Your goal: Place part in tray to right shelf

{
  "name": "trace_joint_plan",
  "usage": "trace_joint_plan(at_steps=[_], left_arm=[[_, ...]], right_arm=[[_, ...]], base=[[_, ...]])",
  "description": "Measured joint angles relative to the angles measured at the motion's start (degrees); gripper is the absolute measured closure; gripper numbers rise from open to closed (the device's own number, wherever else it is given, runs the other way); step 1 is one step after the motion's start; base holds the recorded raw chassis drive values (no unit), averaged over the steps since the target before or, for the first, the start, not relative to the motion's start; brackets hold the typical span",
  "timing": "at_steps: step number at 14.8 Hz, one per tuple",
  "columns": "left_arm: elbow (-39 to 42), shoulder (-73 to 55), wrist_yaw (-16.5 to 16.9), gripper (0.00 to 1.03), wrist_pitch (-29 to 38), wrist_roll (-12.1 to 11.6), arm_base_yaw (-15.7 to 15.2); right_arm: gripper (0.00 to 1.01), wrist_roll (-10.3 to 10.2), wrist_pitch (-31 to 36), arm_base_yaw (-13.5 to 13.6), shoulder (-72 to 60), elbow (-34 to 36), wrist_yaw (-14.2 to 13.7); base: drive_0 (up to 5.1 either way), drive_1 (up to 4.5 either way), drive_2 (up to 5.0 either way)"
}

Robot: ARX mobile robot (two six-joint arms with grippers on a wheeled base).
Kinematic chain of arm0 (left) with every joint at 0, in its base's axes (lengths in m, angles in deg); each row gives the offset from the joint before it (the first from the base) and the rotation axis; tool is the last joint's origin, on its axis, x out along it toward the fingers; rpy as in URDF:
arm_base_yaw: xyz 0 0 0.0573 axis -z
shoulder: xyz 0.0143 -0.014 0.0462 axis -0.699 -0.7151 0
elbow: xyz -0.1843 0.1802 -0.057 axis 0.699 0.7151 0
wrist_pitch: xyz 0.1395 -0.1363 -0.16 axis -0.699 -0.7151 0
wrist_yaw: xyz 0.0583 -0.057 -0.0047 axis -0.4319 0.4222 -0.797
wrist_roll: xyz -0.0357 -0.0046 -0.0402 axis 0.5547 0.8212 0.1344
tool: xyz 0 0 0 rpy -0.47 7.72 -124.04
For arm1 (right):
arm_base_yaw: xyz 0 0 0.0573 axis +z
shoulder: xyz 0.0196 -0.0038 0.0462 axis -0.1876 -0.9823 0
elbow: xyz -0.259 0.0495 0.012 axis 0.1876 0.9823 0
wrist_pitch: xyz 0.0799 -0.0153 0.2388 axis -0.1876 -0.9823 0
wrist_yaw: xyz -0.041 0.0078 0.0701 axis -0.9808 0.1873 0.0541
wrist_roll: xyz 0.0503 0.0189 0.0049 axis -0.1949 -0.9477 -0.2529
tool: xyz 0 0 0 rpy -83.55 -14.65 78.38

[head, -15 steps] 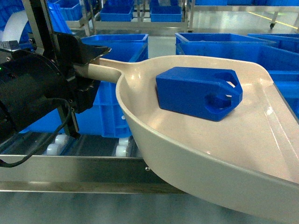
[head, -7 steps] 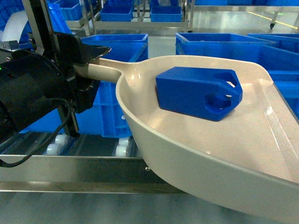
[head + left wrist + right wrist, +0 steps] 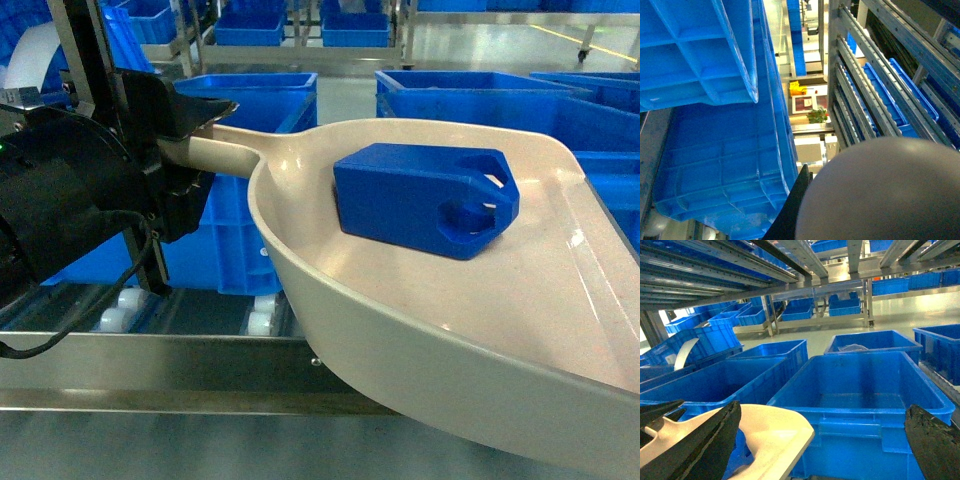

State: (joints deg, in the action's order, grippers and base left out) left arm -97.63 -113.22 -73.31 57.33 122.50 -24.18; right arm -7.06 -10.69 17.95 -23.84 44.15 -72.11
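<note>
Head view: part [image 3: 425, 199] rests inside tray [image 3: 480, 330], mid-basin.

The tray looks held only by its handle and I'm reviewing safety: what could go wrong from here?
The left pincer grips only the handle end, so the tray could sag or twist. The part lies loose inside and might slide toward the open lip. The tray's underside hangs close to the right shelf's front rail and could catch.

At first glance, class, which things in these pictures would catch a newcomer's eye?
The bright-blue part lying in the cream tray fills the middle of the head view. At left, the black left gripper clamps the tray's handle. Behind stand large blue crates on the steel shelf.
</note>
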Motion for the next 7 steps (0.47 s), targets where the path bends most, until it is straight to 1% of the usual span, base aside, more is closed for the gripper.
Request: trace_joint_plan(at_steps=[4, 5, 6, 7], left_arm=[[0.00, 0.00, 0.00, 0.91, 0.00, 0.00, 0.00], [-0.15, 3.52, -6.47, 0.91, -8.26, -3.23, 1.27], [0.00, 7.17, -10.88, 0.91, -7.54, -6.95, 2.01], [-0.26, 9.01, -11.19, 0.91, -5.92, -7.15, 2.12]], right_arm=[[0.03, 0.00, 0.00, 0.00, 0.00, 0.00, 0.00], [0.03, 0.00, 0.00, 0.00, 0.07, 0.00, 0.00], [0.03, 0.00, -0.07, 0.00, 0.07, 0.00, 0.00], [0.03, 0.00, 0.02, 0.00, 0.07, 0.00, 0.00]], base=[[0.0, 0.00, 0.0], [0.0, 0.00, 0.0], [0.0, 0.00, 0.0], [0.0, 0.00, 0.0]])
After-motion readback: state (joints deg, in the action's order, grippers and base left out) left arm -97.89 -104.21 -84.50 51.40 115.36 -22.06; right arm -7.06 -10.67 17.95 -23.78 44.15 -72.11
